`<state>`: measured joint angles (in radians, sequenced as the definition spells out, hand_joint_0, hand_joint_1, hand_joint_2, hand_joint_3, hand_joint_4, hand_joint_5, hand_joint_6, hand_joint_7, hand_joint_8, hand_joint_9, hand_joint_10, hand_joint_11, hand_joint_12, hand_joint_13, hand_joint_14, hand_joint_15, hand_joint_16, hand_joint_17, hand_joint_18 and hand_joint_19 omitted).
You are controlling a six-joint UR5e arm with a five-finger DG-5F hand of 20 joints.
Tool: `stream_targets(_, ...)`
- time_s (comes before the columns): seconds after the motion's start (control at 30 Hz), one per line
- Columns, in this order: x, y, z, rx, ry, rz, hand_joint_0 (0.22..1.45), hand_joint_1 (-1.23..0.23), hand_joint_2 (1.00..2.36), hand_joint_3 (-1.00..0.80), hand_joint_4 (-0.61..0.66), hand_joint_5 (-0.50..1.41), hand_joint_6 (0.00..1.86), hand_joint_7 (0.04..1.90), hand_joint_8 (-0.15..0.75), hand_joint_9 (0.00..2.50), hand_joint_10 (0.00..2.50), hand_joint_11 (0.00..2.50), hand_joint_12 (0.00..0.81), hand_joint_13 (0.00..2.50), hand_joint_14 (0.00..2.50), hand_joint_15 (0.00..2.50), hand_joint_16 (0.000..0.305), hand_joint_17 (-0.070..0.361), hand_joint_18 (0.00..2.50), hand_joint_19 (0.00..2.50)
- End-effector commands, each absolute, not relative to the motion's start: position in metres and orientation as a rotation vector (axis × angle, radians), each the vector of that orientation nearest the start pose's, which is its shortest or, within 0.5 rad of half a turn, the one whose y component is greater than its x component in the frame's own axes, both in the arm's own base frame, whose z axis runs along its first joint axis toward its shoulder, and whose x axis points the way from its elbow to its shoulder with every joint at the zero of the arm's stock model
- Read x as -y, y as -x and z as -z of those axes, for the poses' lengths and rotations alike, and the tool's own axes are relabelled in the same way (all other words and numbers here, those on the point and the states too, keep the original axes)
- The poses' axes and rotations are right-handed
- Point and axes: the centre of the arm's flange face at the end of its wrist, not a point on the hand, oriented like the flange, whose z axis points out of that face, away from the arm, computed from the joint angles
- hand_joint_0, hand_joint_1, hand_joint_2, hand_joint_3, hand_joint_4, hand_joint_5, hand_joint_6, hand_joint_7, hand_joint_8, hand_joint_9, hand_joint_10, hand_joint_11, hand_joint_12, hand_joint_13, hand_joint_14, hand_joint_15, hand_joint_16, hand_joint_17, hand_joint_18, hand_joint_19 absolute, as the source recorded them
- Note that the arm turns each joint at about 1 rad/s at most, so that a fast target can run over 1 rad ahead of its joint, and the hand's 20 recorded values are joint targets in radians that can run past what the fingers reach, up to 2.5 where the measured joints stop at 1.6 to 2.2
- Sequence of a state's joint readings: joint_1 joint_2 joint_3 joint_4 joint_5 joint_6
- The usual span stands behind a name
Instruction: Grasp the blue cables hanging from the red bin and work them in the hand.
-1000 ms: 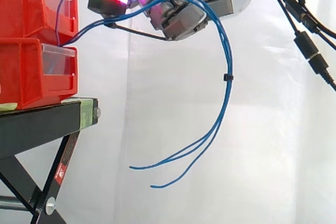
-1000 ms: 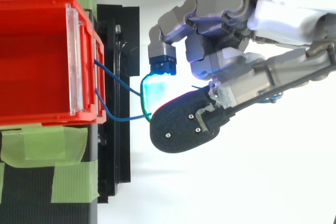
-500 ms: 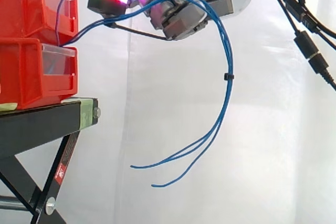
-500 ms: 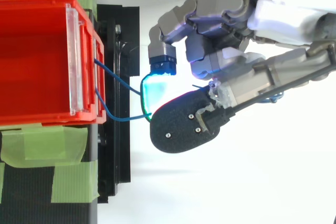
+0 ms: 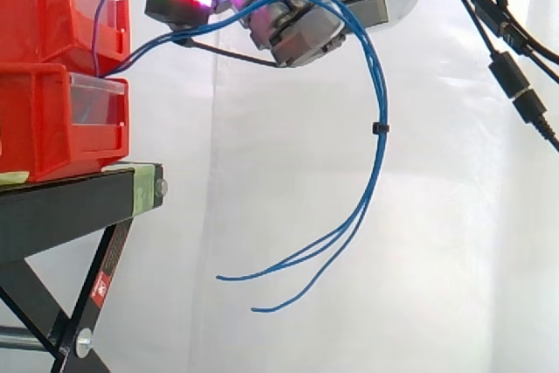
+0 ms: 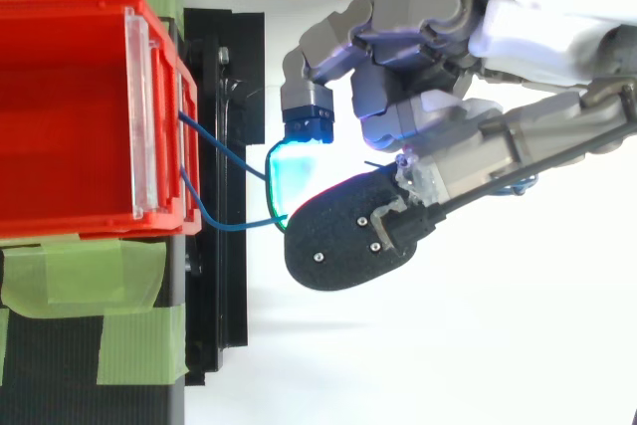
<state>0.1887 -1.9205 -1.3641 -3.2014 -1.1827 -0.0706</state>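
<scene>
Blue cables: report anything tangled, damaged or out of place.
Nothing stands out. The blue cables leave the red bin, pass through the curled hand and hang free, held together by a small black tie.

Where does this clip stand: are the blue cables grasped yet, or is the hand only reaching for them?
Grasp looks done: the hand is closed round the blue cables, which run from the red bin up to it and droop past it, ends hanging free. In hand: holding them raised beside the bin. Left: working them in the hand, which a single moment cannot show as finished.
</scene>
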Motion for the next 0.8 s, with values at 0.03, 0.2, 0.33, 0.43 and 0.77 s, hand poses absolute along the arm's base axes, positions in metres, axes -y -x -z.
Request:
stream_targets(0.03,0.0546,-0.6255,-0.3898,-1.265,-1.341,-0.872,0.90,-0.70,1.02,-0.32,0.26,0.17,0.95,1.18,0.387,0.39,2.50,2.50,0.448,0.66,2.50,1.58,0.048,0.109,1.31,1.77)
stream_targets(0.2,0.0546,-0.6255,-0.3898,-1.265,-1.341,-0.872,0.90,-0.70,1.02,-0.32,0.26,0.17,0.96,1.18,0.388,0.39,2.50,2.50,0.451,0.66,2.50,1.58,0.048,0.108,1.31,1.78)
stream_targets(0.33,0.0546,-0.6255,-0.3898,-1.265,-1.341,-0.872,0.90,-0.70,1.02,-0.32,0.26,0.17,0.96,1.18,0.388,0.39,2.50,2.50,0.449,0.66,2.50,1.60,0.048,0.108,1.31,1.78)
stream_targets(0.43,0.0546,-0.6255,-0.3898,-1.265,-1.341,-0.872,0.90,-0.70,1.02,-0.32,0.26,0.17,0.96,1.17,0.386,0.39,2.50,2.50,0.451,0.66,2.50,1.57,0.048,0.108,1.31,1.78)
stream_targets(0.77,0.0546,-0.6255,-0.3898,-1.265,-1.341,-0.872,0.90,-0.70,1.02,-0.32,0.26,0.16,0.96,1.17,0.386,0.39,2.50,2.50,0.447,0.66,2.50,1.58,0.047,0.107,1.30,1.79)
